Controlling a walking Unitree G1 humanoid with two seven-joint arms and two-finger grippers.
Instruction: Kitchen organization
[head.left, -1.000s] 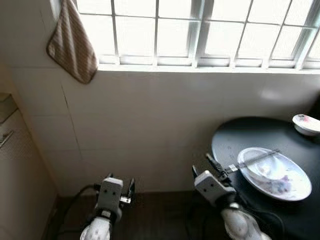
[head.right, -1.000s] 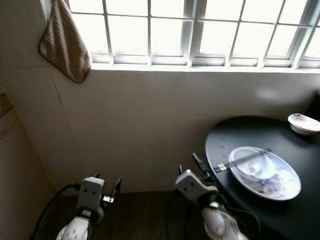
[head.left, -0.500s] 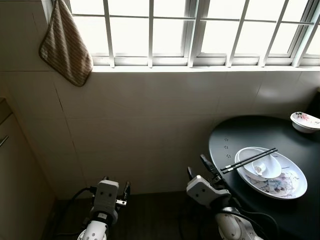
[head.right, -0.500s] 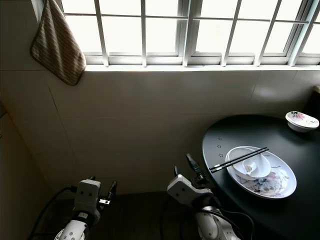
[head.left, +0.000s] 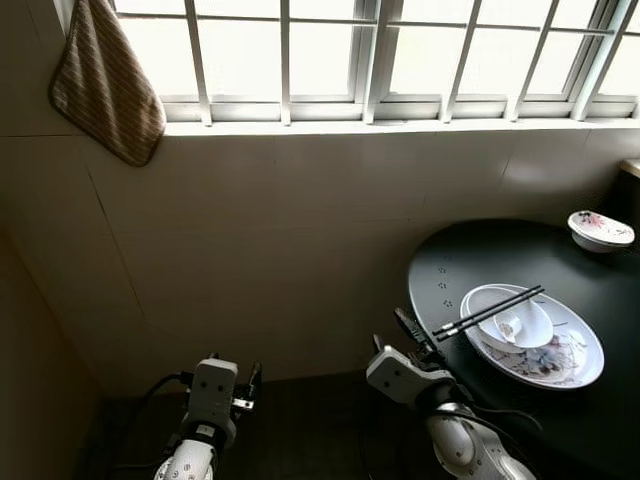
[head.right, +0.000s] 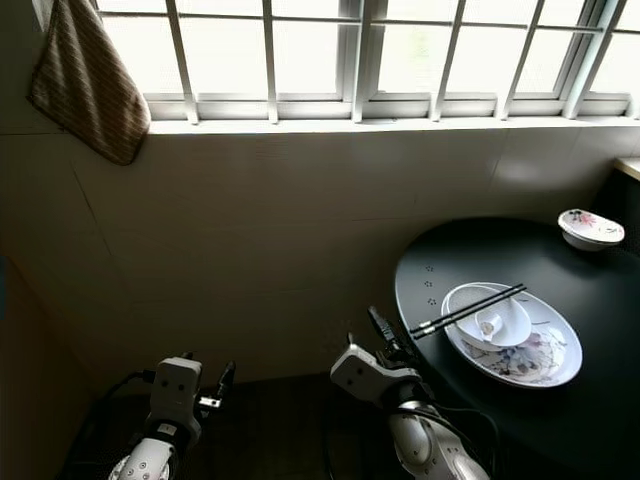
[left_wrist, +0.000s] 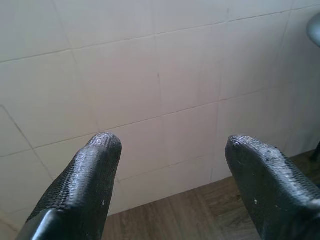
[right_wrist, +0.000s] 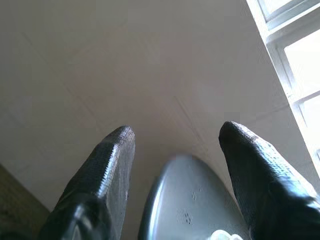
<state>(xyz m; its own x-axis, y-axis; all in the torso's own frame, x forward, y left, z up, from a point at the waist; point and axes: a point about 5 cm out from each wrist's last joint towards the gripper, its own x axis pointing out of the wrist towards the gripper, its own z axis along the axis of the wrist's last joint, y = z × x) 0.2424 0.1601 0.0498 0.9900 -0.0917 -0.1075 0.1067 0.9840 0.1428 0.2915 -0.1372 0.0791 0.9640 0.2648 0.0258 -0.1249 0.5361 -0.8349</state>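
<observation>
A round black table (head.left: 480, 255) stands at the right, against the tiled wall. On it lies a large white flowered plate (head.left: 592, 362) with a small white bowl (head.left: 527, 326) inside. A pair of black chopsticks (head.left: 487, 312) rests across that bowl. Another small white bowl (head.left: 600, 228) sits at the table's far edge. My right gripper (head.left: 395, 335) hangs open and empty just left of the table's rim, and the table edge (right_wrist: 185, 210) shows between its fingers (right_wrist: 112, 165). My left gripper (left_wrist: 167, 150) is open, at about table-top height, facing the wall.
A striped brown cloth (head.left: 105, 85) hangs at the upper left beside the barred window (head.left: 370, 50). White wall tiles (head.left: 270, 230) run below the sill. Dark wooden floor (head.left: 310, 430) lies between my arms.
The whole picture has slid left and sharpened, so the camera has turned right. The cabinet at the left has left the view. The right arm has moved a little lower; the left has barely moved.
</observation>
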